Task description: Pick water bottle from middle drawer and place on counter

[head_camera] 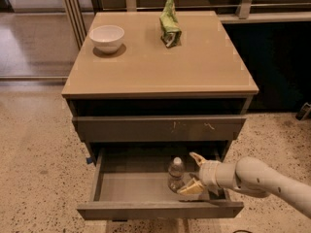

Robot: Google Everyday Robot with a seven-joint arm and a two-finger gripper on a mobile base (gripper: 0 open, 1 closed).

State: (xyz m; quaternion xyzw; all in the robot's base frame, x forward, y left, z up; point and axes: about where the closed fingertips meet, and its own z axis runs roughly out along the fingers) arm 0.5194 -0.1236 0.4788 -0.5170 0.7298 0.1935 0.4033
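Observation:
The water bottle (176, 175), clear with a white cap, stands upright on the grey floor of the pulled-out middle drawer (131, 187), right of its centre. My gripper (191, 173) reaches in from the right on a white arm. It is open, with one tan finger (196, 158) behind the bottle's right side and the other in front of it, at the bottle's lower body. The bottle is partly between the fingertips, not yet gripped. The tan counter (160, 64) tops the cabinet above.
A white bowl (107, 37) stands at the counter's back left and a crumpled green bag (169, 22) at its back middle. The scratched grey drawer front (160, 128) overhangs the open drawer. Speckled floor surrounds the cabinet; a dark wall stands on the right.

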